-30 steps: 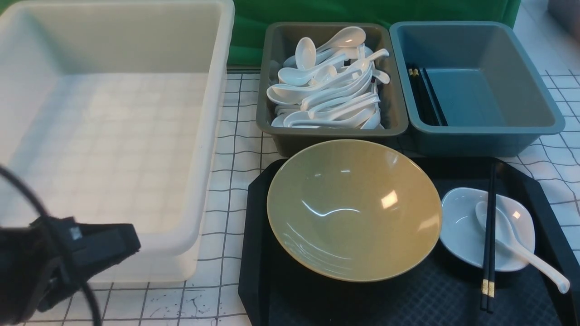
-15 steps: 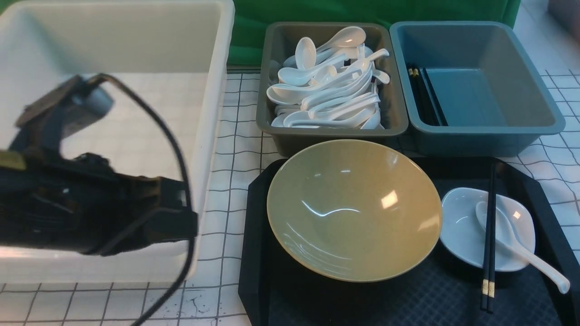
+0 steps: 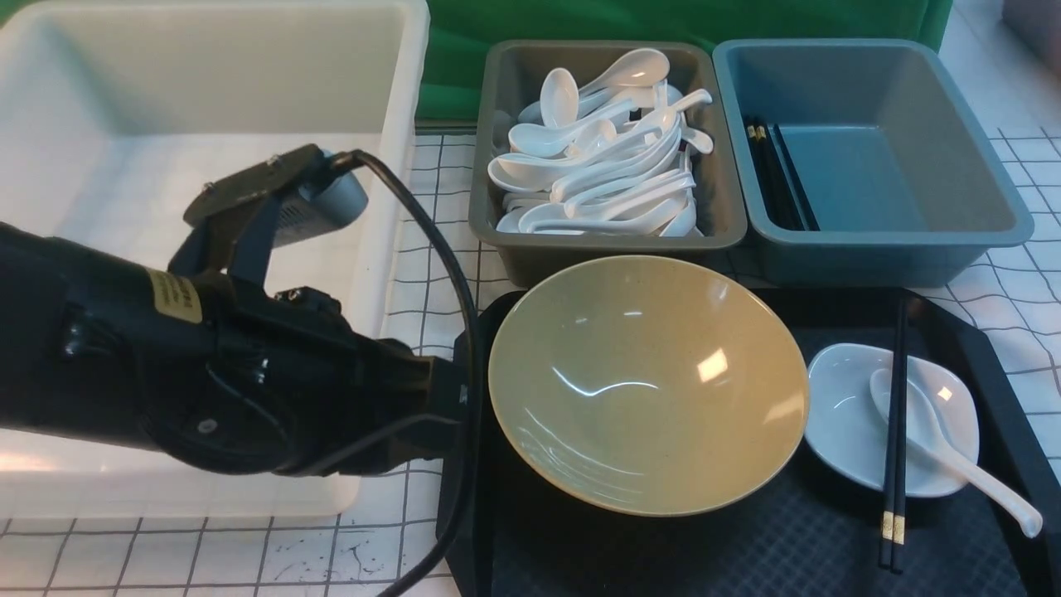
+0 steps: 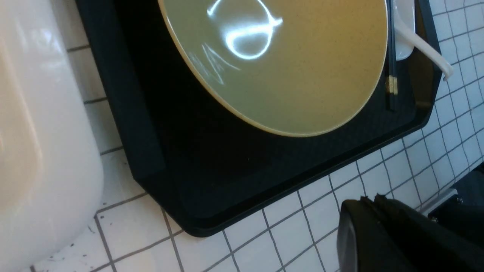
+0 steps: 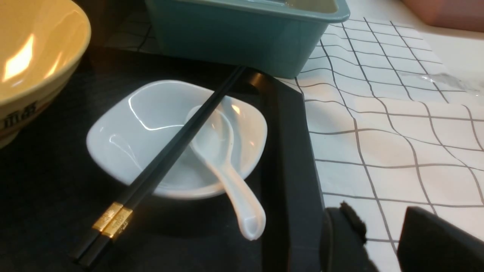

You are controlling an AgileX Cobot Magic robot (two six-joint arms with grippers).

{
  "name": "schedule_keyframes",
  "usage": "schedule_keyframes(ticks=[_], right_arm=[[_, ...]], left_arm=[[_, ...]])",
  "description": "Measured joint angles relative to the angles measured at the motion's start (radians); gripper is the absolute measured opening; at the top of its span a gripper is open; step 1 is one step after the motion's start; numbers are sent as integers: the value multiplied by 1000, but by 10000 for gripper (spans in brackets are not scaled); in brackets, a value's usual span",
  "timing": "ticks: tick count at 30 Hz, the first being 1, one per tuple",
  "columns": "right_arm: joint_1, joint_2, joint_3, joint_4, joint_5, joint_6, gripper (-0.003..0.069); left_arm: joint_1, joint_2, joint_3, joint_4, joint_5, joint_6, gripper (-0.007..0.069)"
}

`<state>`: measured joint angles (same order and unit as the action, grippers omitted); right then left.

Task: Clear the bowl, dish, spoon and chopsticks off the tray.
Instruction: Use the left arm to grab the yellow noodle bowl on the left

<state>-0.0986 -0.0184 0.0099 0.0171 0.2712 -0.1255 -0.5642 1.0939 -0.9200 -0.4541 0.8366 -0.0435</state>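
The mustard-yellow bowl (image 3: 646,381) stands on the left half of the black tray (image 3: 746,547). To its right sits the small white dish (image 3: 841,414), with the white spoon (image 3: 953,456) lying in it, handle over the rim. The black chopsticks (image 3: 895,431) lie across the dish and the spoon. My left gripper (image 3: 452,398) is shut and empty, its tip just left of the bowl's rim; in the left wrist view the left gripper (image 4: 372,198) hangs over the tablecloth. My right gripper (image 5: 382,215) is open with nothing in it, beside the tray's right rim (image 5: 287,151), near the spoon (image 5: 227,166).
A large white tub (image 3: 207,83) stands at the left, behind my left arm. Behind the tray stand a grey bin (image 3: 497,224) piled with several white spoons and a blue-grey bin (image 3: 870,249) with black chopsticks along its left wall.
My left arm has swung up from the lower left and rightward, passing in front of the white tub, until its shut tip is next to the bowl's left rim. The tableware has not moved.
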Motion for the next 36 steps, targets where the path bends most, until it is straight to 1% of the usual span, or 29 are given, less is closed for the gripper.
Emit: schedule_keyframes(ticks=[10,17,23,25,26,27,28,29,32,36], right_arm=[[0,0,0,0,0,0,235],[0,0,0,0,0,0,235],[0,0,0,2,-1,8,235],[0,0,0,20,-9,54,235],[0,0,1,40,-16,103,235],[0,0,1,43,-19,111,235],[0,0,2,58,-25,155,235],[0,0,3,63,-31,205,235],[0,0,6,71,-47,296,235],[0,0,9,80,-68,387,235]], left_arm=[[0,0,0,-15,-75,23,-1],[0,0,0,-74,-82,73,-1],[0,0,0,-80,-81,83,-1],[0,0,0,-80,-81,84,-1],[0,0,0,-81,-81,84,-1],[0,0,0,-81,-81,84,-1],[0,0,0,-81,-81,84,-1],[0,0,0,-81,-81,85,-1],[0,0,0,-81,-80,85,-1],[0,0,0,-81,-79,85,-1]])
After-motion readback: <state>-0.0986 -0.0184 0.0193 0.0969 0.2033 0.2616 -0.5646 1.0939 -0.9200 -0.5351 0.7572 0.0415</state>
